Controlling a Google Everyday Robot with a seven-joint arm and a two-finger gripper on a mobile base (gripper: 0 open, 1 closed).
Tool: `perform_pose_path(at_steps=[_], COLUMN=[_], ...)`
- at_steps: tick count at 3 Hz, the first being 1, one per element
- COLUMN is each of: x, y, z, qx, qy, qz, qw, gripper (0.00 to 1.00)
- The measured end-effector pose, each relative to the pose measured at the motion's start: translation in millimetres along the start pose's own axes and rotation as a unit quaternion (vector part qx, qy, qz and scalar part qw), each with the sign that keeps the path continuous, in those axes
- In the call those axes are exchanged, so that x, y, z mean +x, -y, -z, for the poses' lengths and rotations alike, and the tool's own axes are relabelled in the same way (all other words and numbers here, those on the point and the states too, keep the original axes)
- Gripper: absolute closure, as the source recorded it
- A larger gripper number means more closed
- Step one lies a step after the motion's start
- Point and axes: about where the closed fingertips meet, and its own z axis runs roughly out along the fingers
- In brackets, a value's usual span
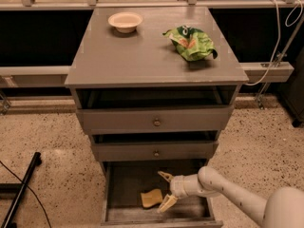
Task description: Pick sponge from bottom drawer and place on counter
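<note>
My pale two-finger gripper (166, 190) hangs spread open in the deep grey bottom drawer (124, 186); the flat yellow sponge (151, 198) lies at its 8 o'clock, so I should straddle it squarely and pinch gently.

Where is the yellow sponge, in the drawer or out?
In. The sponge lies on the floor of the open bottom drawer; the gripper, fingers open, is just beside it inside the drawer.

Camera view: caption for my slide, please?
Gripper, jaws open, low in the bottom drawer beside the sponge.
</note>
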Motion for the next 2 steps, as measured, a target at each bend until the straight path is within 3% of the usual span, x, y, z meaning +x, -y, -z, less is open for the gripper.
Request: perform_pose_path(at_steps=[2], x=[59], y=[10], z=[-39], qx=[0.03], qy=[0.01], qz=[-0.041], qw=[0.9987], gripper=[0.0])
